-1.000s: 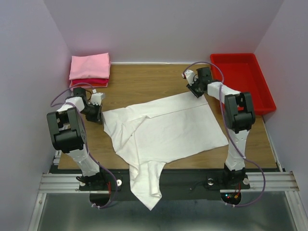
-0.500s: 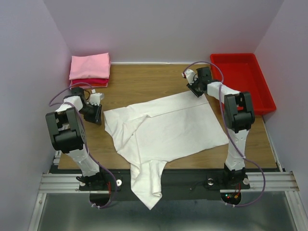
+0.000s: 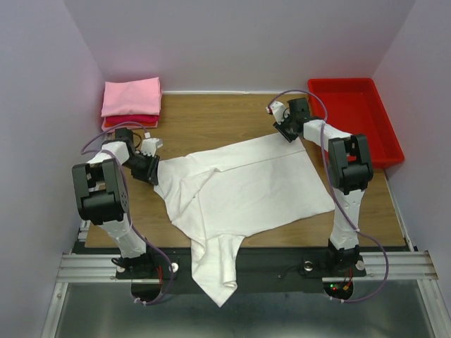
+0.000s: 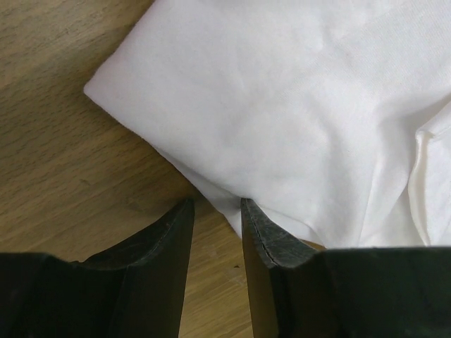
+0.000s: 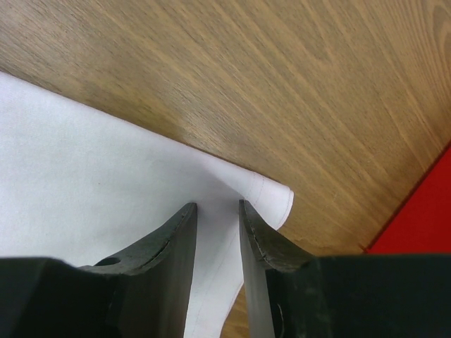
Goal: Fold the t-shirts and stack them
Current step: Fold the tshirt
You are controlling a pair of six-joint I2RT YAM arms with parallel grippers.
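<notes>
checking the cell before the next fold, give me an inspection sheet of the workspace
surface: wooden table, middle covered by cloth
job's things: white t-shirt spread out, one part hanging over the near edge; pink t-shirt folded on a red t-shirt, far left corner
clutter: red tray, far right
tools: left tool open at the white shirt's left edge; right tool open at its far right corner
cables: purple cables loop along both arms
surroundings: pale walls

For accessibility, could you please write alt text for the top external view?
A white cloth t-shirt lies partly folded on the wooden table, draping over its near edge, the left gripper at its left corner, the right gripper at its far right corner. Folded pink and red t-shirts sit far left, a red plastic tray far right.
</notes>
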